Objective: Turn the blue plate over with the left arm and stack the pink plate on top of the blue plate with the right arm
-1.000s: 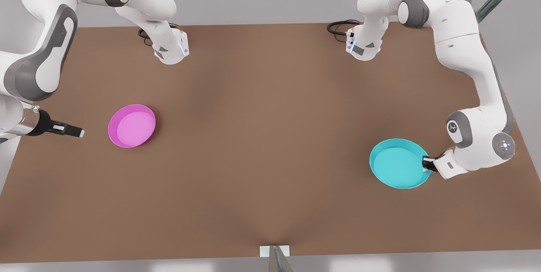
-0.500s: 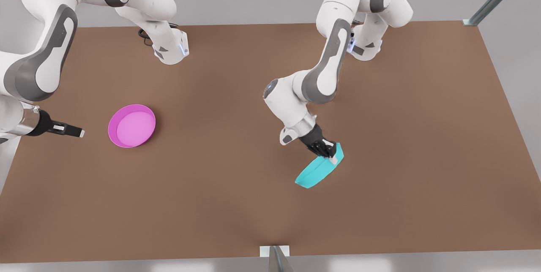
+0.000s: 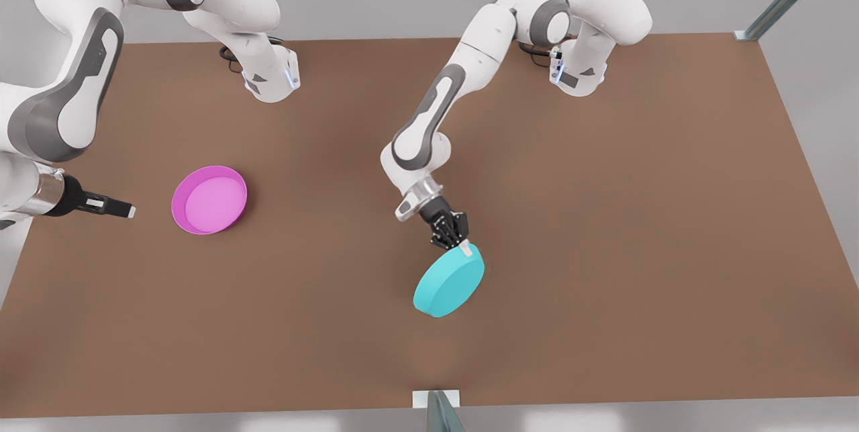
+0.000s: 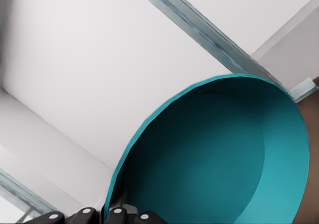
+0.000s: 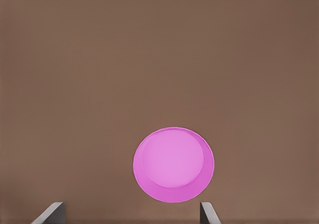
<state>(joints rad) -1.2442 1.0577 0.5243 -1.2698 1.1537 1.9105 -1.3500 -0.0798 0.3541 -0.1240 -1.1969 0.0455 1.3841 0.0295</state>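
Now left gripper (image 3: 465,249) pinches rim of round, shallow cyan plastic plate (image 3: 448,282), near middle of brown table (image 3: 604,217). Plate tilted, flat bottom up, hollow side facing down. Best way, I think: lower slowly until rim sits flat, then let go.

Right gripper (image 3: 127,212) waits, fingers wide apart, just beside round magenta-pink plastic plate (image 3: 209,200), not touching.

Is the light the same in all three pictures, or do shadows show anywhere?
Front view: soft, even light, with a faint shadow beside the pink plate. Left wrist view: the blue plate, clamped in the left pincer, has a dark, shaded inside. Right wrist view: flat light on the table, no glare.
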